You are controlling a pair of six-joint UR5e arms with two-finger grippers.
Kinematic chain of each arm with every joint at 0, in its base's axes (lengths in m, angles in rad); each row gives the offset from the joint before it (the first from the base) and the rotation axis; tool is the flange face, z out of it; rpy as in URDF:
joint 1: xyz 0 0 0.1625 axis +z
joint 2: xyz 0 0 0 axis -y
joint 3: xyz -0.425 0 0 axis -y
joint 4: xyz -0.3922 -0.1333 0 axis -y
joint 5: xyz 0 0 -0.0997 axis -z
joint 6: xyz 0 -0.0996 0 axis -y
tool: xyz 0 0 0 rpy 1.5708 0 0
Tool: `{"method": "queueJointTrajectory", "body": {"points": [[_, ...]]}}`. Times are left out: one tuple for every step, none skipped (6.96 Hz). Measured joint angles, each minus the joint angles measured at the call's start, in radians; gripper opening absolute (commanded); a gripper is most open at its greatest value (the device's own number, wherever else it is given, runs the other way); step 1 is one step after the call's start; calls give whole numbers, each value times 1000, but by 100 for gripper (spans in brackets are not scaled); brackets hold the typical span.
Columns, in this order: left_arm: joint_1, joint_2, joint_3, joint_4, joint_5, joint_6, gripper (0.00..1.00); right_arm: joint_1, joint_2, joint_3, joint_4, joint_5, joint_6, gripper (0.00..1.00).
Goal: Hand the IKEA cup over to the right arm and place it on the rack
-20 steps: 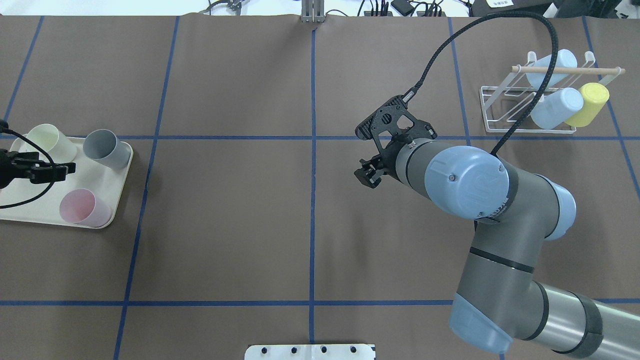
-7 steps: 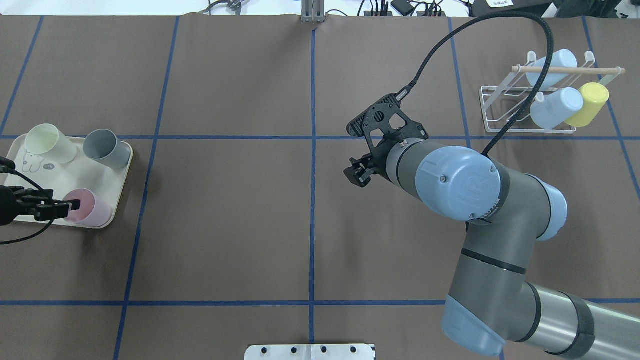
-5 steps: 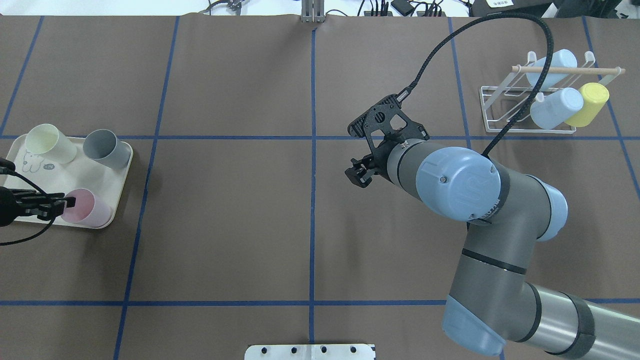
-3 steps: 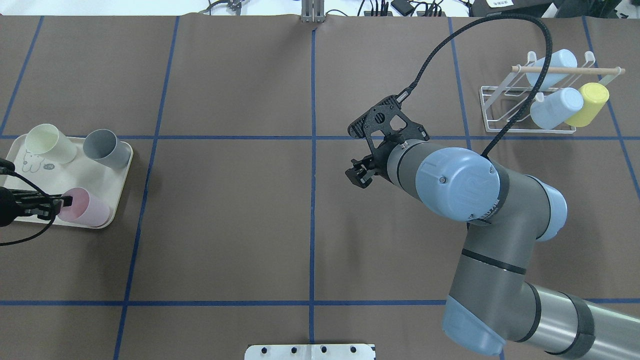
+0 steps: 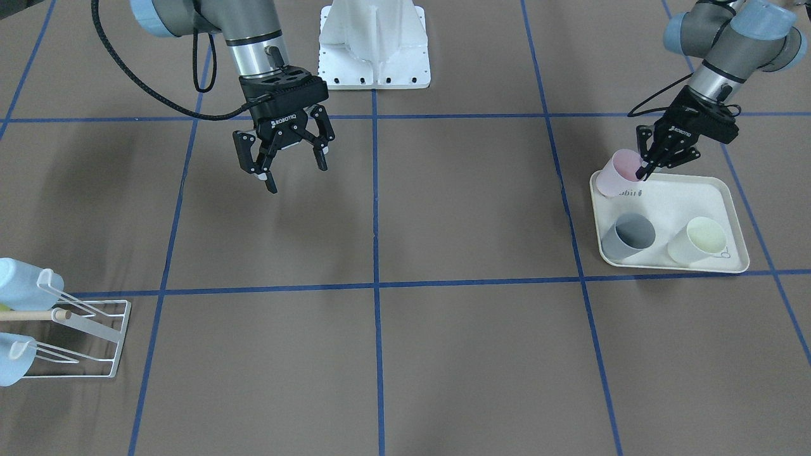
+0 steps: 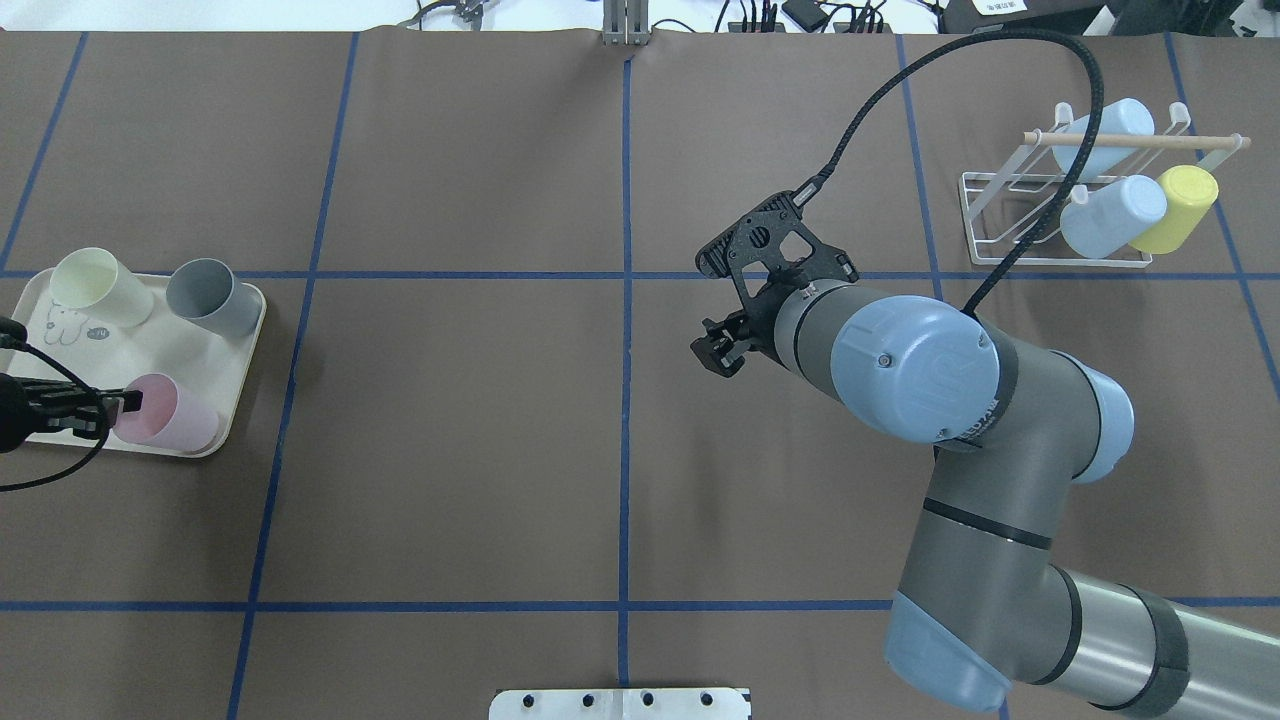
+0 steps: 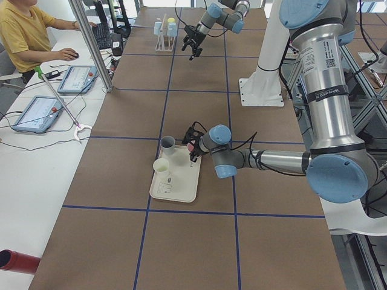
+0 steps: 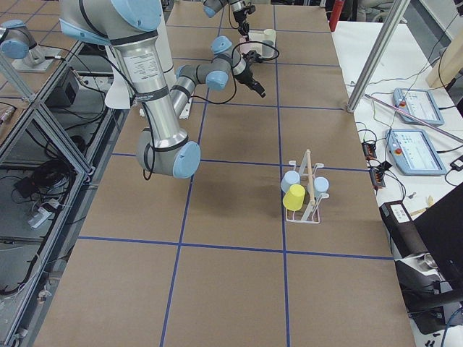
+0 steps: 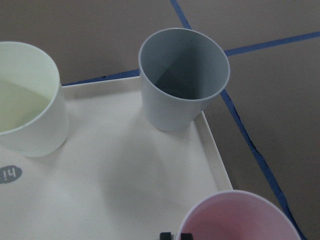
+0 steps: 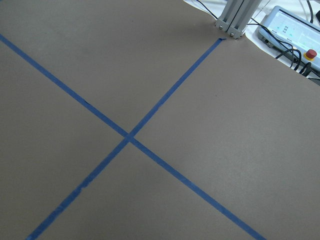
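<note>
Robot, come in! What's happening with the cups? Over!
Left gripper shut on rim of pink cup, at tray. Right gripper open, empty. Nothing blocking rack.

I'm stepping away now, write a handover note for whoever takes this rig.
The left gripper is shut on the pink cup at its rim, which tilts at a corner of the tray.
The right gripper is open and empty above mid-table.
The rack holds a yellow cup and two blue cups.
The grey cup and cream cup stand on the tray.
Done: grasp.
Left: hand over to the right gripper, place on the rack.
</note>
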State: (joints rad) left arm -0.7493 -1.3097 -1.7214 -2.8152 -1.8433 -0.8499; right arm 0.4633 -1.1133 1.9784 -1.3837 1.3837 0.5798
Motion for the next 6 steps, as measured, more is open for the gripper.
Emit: {"method": "queueJointTrajectory", "body": {"points": [[-11,9,-18,1,-18,1,0,0,2,0,0,0,0,99],[-47,27,-54,5,-68,3,0,0,4,0,1,0,0,99],[-120,39,-99,9,-154,3,0,-2,6,0,2,0,-1,99],[-197,40,-145,17,-253,-4,0,-9,7,0,16,-5,-3,99],[-240,16,-193,36,-322,-67,0,-23,5,0,62,-13,-12,99],[-253,-47,-228,53,-364,-214,0,-42,-2,0,144,-17,-45,99]]}}
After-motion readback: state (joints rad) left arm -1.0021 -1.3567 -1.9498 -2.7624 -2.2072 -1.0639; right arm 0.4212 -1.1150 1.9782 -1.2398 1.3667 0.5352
